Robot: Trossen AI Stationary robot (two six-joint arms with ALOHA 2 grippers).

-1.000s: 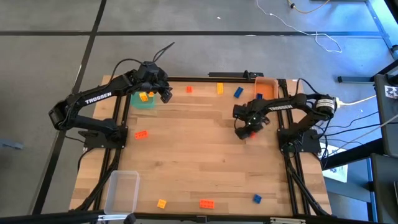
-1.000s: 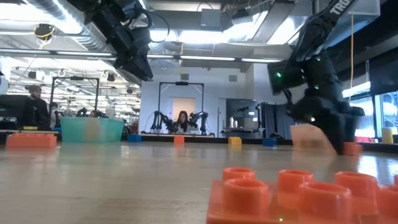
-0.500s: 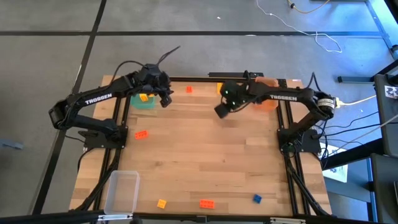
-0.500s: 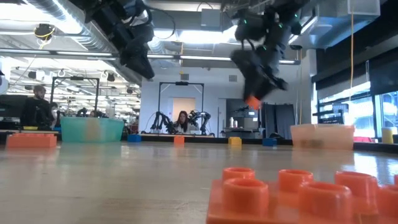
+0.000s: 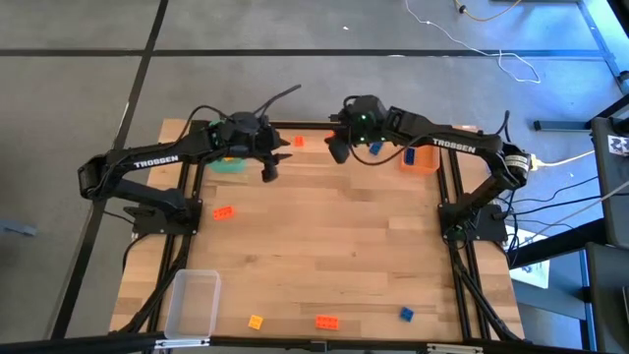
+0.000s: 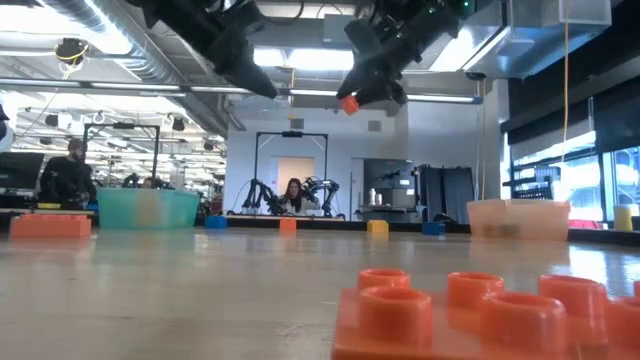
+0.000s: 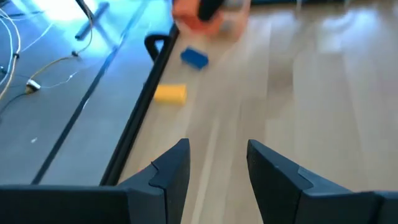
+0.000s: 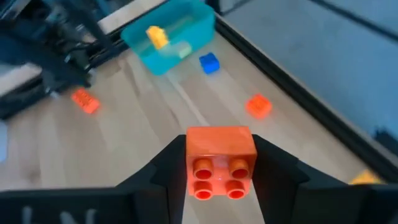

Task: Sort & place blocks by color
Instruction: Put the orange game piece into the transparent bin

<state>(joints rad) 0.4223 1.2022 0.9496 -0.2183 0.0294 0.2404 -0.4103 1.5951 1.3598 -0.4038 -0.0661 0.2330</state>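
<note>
We see right gripper [image 8: 221, 180] clamped on orange-red block [image 8: 221, 163], now swung from orange bin [image 5: 421, 157] toward table's far edge, high above wood. Left gripper [image 7: 217, 163] moved off green bin [image 5: 228, 162], fingers parted, nothing held; yellow block [image 7: 170, 93] ahead.

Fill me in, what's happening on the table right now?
The right end effector is shut on an orange-red block, held high over the table's far edge. The left end effector is open and empty near the green bin, which holds a yellow block. Other blocks lie loose on the table.
</note>
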